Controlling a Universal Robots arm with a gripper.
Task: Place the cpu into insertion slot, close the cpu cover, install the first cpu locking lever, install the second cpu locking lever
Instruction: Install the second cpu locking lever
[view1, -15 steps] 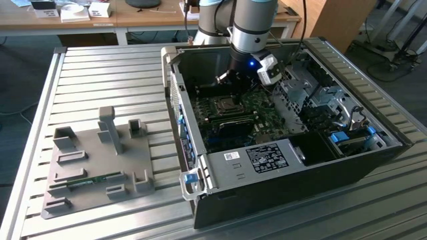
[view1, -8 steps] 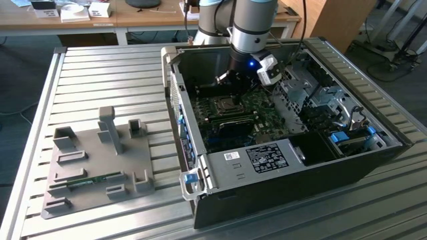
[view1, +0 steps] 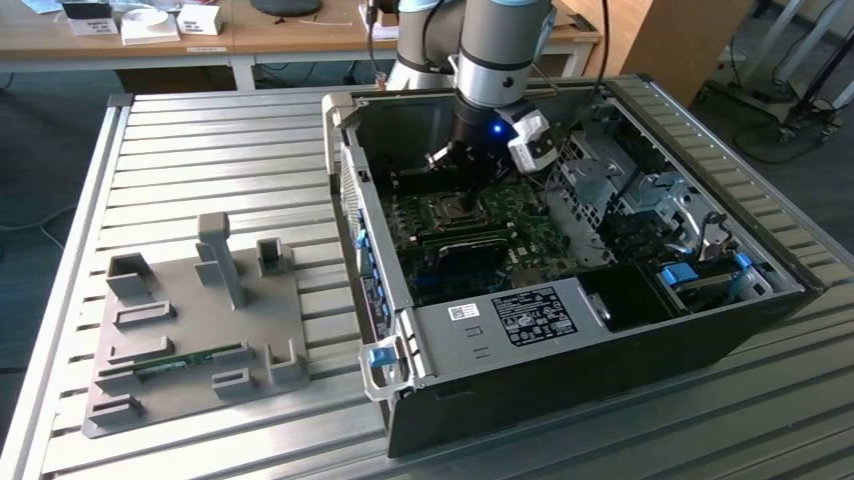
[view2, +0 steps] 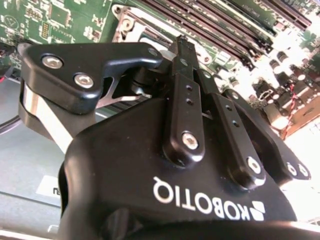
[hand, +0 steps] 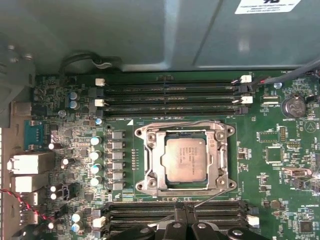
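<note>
In the first wrist view the cpu (hand: 185, 159), a silvery square chip, lies in the insertion slot (hand: 143, 159) of the green motherboard. The cpu cover (hand: 158, 167), a silver frame, lies flat around the chip. One thin wire lever (hand: 180, 123) runs along the socket's edge on the side away from my fingers. Another wire lever (hand: 202, 200) slants across the memory slots right beside my fingertips. My gripper (hand: 185, 222) hovers at that edge of the socket, shut with nothing seen between its fingers. In the exterior view the gripper (view1: 451, 160) hangs inside the open case above the socket (view1: 454, 210). The second wrist view shows the gripper (view2: 182, 44) with its fingers together.
The open computer case (view1: 400, 345) walls in the board on all sides, with a drive cage (view1: 607, 190) toward the exterior view's right. Black memory slots (hand: 170, 95) flank the socket. A grey fixture plate (view1: 200, 330) with a green memory stick (view1: 174, 362) lies toward the exterior view's left.
</note>
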